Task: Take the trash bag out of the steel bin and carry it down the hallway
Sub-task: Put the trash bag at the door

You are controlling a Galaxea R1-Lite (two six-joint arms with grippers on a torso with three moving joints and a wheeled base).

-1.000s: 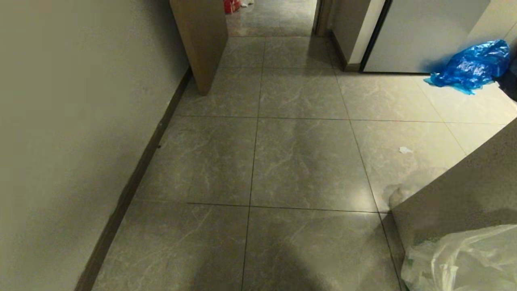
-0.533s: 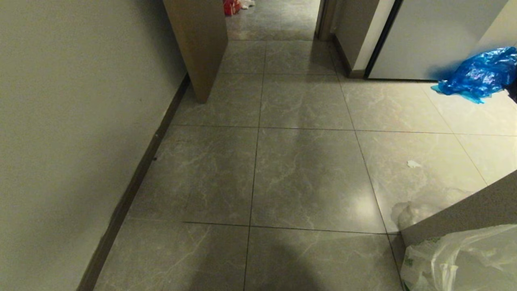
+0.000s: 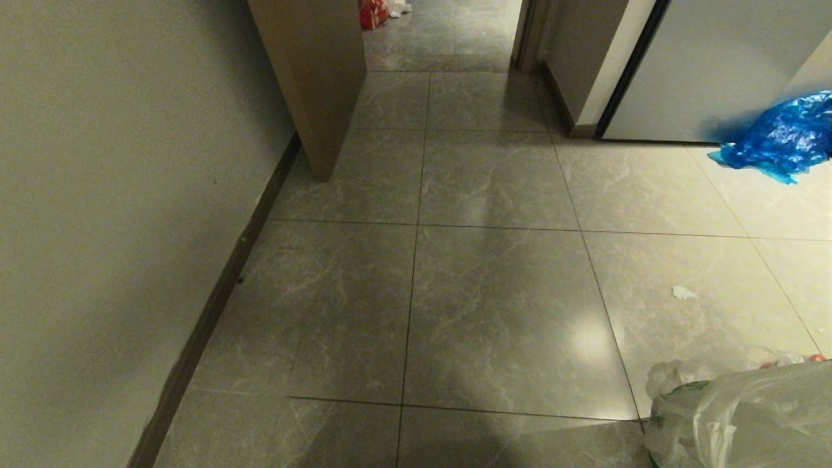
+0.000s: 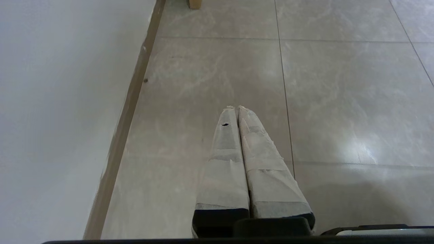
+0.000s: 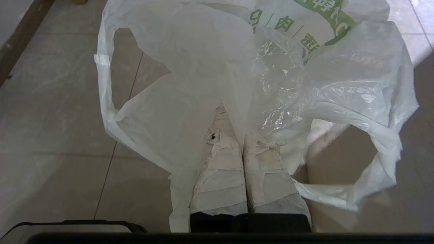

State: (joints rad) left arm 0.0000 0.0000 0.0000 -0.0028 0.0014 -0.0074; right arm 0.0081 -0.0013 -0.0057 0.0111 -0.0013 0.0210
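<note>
Right wrist view: right gripper [image 5: 242, 135] is clamped on the trash bag [image 5: 217, 67], which drapes around its taped fingers above the hallway [image 5: 51, 118] tiles; head view alone shows a blue bag [image 3: 780, 140]; left gripper [image 4: 237, 112] is closed, empty.

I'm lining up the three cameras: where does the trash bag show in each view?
Head view: the trash bag fills the lower right corner.
Left wrist view: not in it.
Right wrist view: it spreads across the middle, pinched in the right hand.
Shared landmark: the dark baseboard.
</note>
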